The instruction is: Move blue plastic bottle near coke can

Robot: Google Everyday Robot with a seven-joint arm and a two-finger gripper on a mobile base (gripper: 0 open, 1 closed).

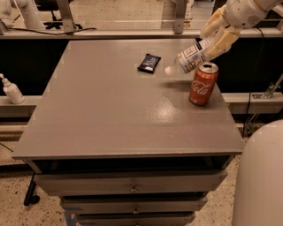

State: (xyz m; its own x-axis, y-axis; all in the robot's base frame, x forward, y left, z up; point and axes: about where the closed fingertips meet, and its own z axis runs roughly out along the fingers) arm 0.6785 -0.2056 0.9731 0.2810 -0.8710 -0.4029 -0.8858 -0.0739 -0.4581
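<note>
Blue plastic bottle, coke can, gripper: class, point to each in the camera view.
blue plastic bottle (190, 56): camera view, its label.
coke can (201, 86): camera view, red side.
gripper (215, 40): camera view, upper right, between jaws gripping bottle.

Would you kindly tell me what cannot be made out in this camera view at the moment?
Camera view:
- blue plastic bottle: base hidden by the gripper, which grips it tilted over the far right of the table; label print too small to read.
- coke can: far side faces away.
- dark blue packet: print too small.
- arm: cut off by the top edge.
</note>
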